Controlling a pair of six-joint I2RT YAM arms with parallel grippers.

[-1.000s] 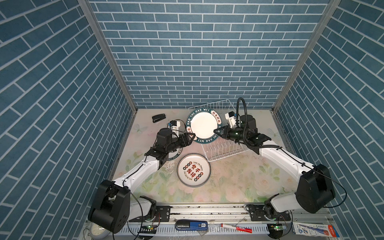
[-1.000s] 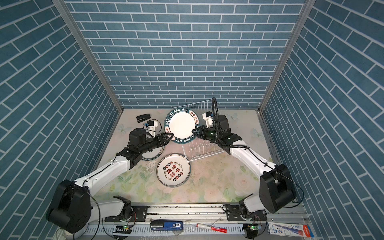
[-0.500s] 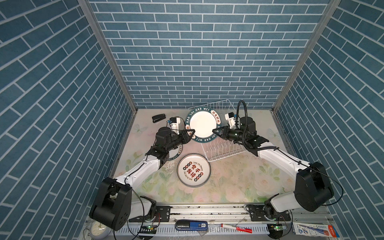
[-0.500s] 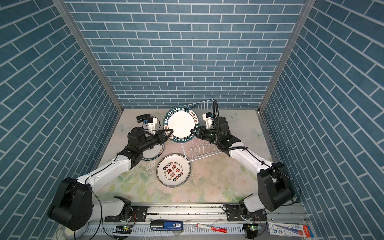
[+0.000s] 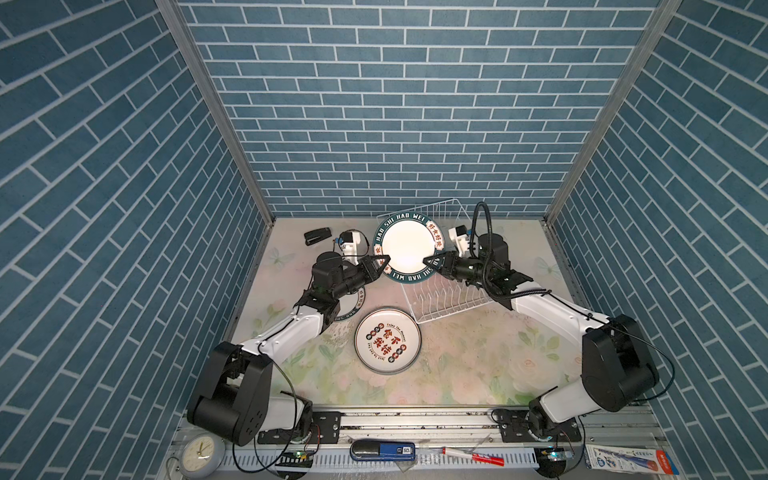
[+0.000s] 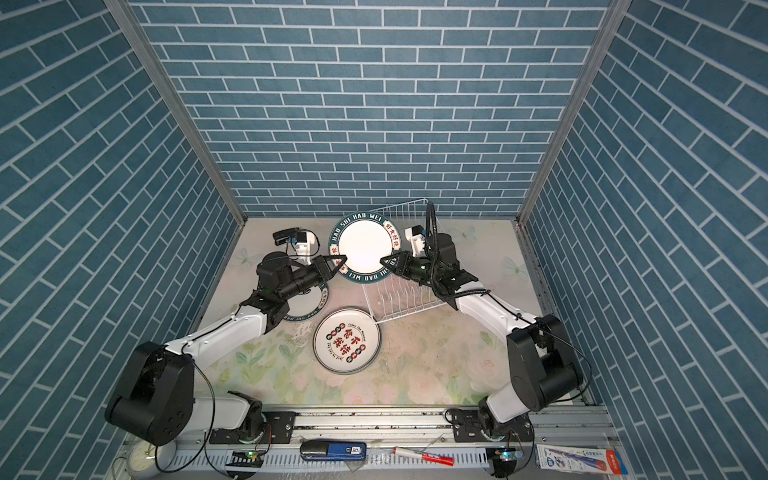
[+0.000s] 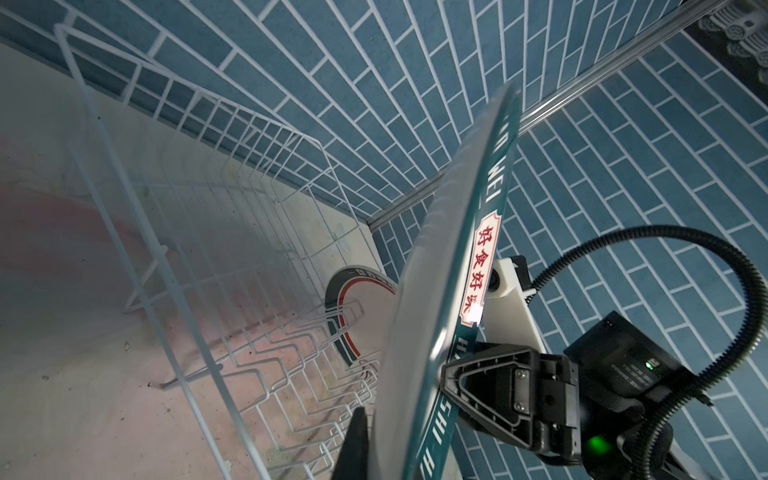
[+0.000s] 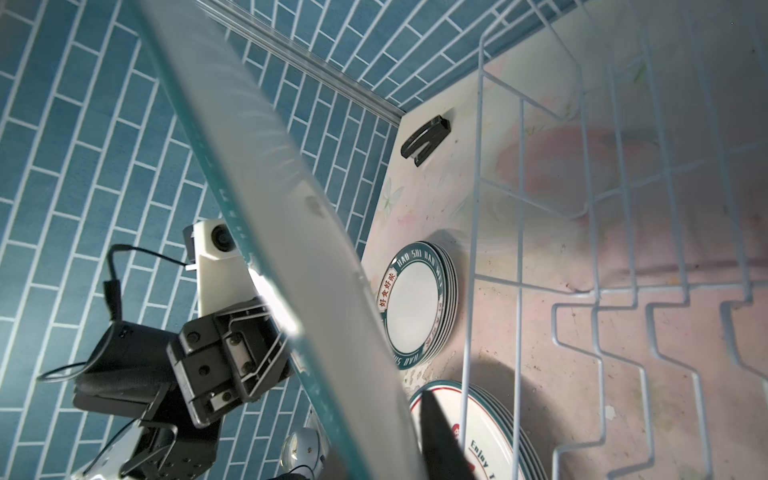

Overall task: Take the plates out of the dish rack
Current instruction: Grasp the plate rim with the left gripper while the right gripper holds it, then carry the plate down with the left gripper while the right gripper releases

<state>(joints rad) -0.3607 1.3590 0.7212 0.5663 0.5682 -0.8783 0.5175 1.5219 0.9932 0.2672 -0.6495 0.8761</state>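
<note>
The left pincer [image 5: 385, 266] has been brought up to the left rim of the green-rimmed plate [image 5: 409, 248] and pressed shut on it, while the plate itself has barely shifted. The plate is held in the air over the left side of the dish rack [image 5: 446, 303], with the right pincer [image 5: 430, 264] set at the opposite rim. A hand-over is judged to be under way, so that the plate can be carried by the left arm to the stacks on the counter [image 5: 478, 365]. Whether the right pincer is gripping or letting go cannot be told. In both top views the rack's dividers are seen bare, so little is judged to be left. Only in the right wrist view are the laid-down plates shown as piles: a green-rimmed stack [image 8: 415, 303] and a red-lettered stack [image 8: 486, 436], each several deep. In the left wrist view one finger [image 7: 490, 374] of the right pincer is seen just beside the plate's lettered face
</note>
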